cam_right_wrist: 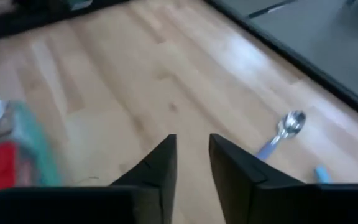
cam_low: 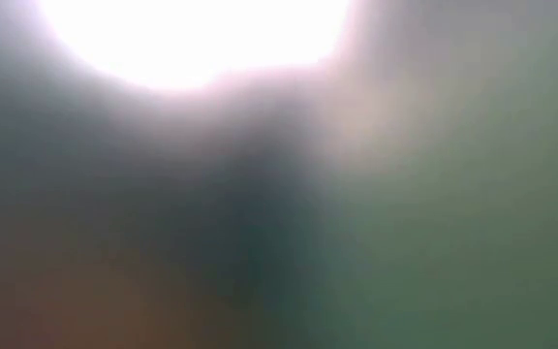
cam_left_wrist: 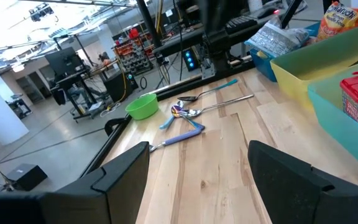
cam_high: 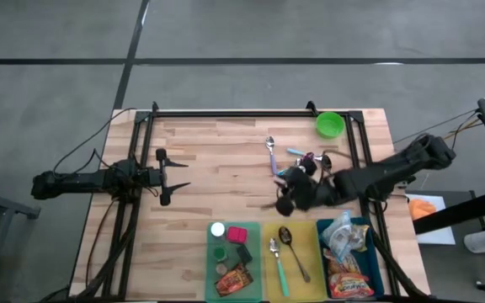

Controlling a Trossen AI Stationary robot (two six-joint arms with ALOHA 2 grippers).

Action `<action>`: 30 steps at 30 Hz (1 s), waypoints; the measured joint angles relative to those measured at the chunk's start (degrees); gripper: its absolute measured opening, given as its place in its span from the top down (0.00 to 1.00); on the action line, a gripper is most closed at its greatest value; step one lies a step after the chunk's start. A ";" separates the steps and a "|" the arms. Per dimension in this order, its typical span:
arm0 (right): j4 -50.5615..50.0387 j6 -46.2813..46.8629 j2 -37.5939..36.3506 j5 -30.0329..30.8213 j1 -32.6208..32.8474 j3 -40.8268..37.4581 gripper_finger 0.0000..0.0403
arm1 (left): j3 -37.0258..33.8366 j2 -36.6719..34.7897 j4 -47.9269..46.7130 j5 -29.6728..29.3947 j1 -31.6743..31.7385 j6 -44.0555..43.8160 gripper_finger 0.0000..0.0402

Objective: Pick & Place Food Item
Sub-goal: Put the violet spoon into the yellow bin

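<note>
— What kind of place is this?
— A robotics lab or workshop hall. Beyond the wooden table (cam_left_wrist: 216,155) stand benches with monitors (cam_left_wrist: 64,62) and shelving racks (cam_left_wrist: 126,46), under an open ceiling with lights.
— And the floor?
— Bare grey concrete (cam_high: 251,34), cables (cam_high: 87,147) trailing from the black-framed table.
</note>
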 joint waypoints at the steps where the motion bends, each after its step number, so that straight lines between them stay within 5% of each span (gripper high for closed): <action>1: 2.42 -1.68 -0.88 -0.51 -1.79 -1.29 0.81 | 0.00 0.00 0.00 0.00 -0.02 0.00 0.31; 13: 25.62 -20.13 -3.60 -10.86 -18.22 -15.24 0.91 | 0.00 0.00 0.00 0.00 -0.02 -0.02 0.31; 30: 30.60 -22.01 -2.57 -14.18 -19.74 -16.99 0.91 | 0.00 0.00 0.00 0.00 -0.01 -0.09 0.31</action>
